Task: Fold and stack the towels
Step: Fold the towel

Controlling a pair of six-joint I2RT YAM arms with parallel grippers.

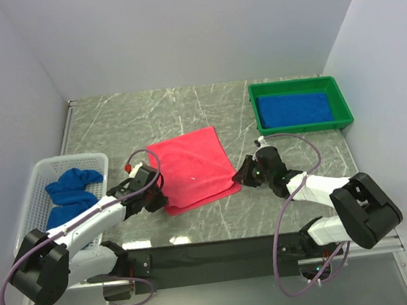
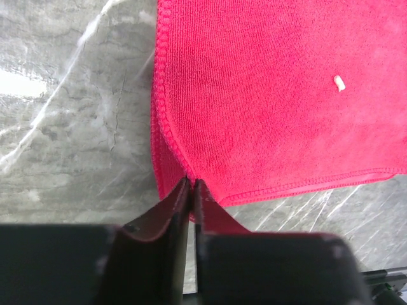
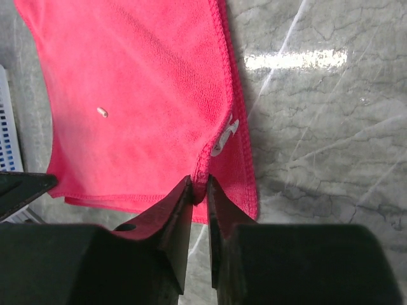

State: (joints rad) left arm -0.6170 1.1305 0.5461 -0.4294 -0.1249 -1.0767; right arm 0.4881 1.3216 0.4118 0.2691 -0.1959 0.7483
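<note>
Seen from above, the pink-red towel point(image 1: 191, 168) lies flat near the middle of the table point(image 1: 148, 114), and its doubled edges in the wrist views suggest it already carries one fold. The left gripper point(image 1: 159, 197) sits at the towel's 7 o'clock corner. Its fingers are pressed almost together with the hemmed corner caught between them. The right gripper point(image 1: 241, 178) is at the 5 o'clock corner, its jaws narrowed to a slit and nipping the cloth edge there. Both claws, then, appear clamped on this one towel – the left more plainly than the right.

At about 2 o'clock on the table, a folded blue towel point(image 1: 293, 109) rests squarely inside the green tray point(image 1: 298, 83); that one looks finished. At 9 o'clock, a crumpled blue towel point(image 1: 69, 192) is heaped in the white basket point(image 1: 45, 168), not yet touched.

By this reckoning the task is somewhat under halfway – one towel done, one mid-fold, one waiting. Left to do: carry the pinched near edge toward 12 o'clock to complete the fold, stack the towel on the blue one, then fold the last.
</note>
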